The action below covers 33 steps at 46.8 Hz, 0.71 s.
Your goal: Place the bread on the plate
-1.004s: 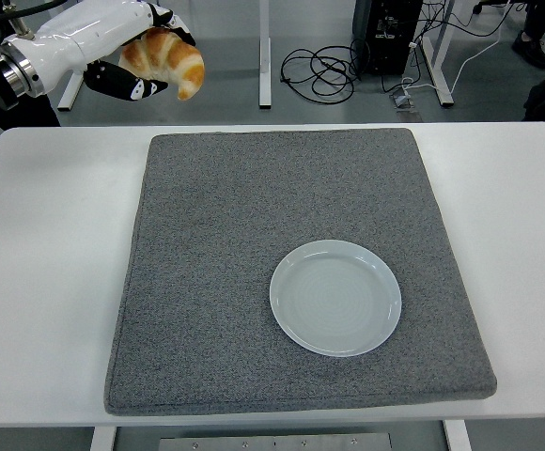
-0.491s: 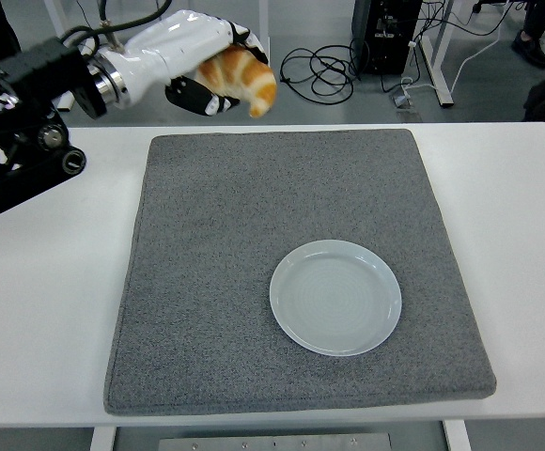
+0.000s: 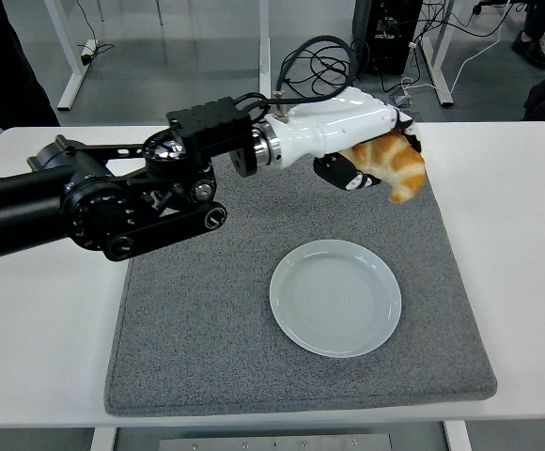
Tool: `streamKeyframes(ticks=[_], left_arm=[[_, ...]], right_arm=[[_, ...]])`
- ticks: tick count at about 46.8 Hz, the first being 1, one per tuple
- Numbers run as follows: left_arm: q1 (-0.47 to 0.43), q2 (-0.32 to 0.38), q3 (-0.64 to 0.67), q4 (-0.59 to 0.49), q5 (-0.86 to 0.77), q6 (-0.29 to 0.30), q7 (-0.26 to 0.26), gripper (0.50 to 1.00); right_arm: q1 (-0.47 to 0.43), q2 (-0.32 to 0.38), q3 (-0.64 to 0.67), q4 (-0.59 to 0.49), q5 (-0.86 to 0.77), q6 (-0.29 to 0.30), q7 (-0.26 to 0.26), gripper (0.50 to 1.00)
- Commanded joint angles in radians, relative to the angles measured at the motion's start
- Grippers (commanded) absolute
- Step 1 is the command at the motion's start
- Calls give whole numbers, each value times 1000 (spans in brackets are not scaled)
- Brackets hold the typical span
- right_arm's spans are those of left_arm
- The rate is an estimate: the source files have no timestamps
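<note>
Reaching in from the left side, out over the gray mat (image 3: 216, 310) on the white table (image 3: 38, 319). Stretching a long black arm (image 3: 103, 202) with a white end part far across. Holding the bread (image 3: 393, 164), a golden croissant, tight in the left hand (image 3: 362, 150), with fingers (image 3: 348, 178) curling around it from below. Hanging up in the air, not touching the mat. Sitting above the far right part of the mat, with one curved tip pointing down. Lying flat on the mat, nearer the front: a round, pale plate (image 3: 335, 297), with nothing on it. Keeping well apart, bread and plate, with the bread up and a little to the right. Showing cables (image 3: 315, 70) on the floor behind the table.
</note>
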Motion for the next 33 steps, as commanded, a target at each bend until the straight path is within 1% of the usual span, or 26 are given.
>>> streamKeyframes(ticks=[1,8,17,22,28,33], left_arm=[[-1,-29,14,-1,0,1,1,500],[-1,-94,60,1,9,1,1,500],[-8,-94,126,-12,15,1,-1,500],[-22,-78,158,-12,17,1,-3,500],[-22,-37,177,-15,34,1,-3,500],[-7,-11,180,-33,51,1,-22,500]], right_arm=[[0,0,0,0,0,0,0,1000],[0,0,0,0,0,0,0,1000],[0,0,0,0,0,0,0,1000],[0,0,0,0,0,0,0,1000],[0,0,0,0,0,0,0,1000],[0,0,0,0,0,0,0,1000]])
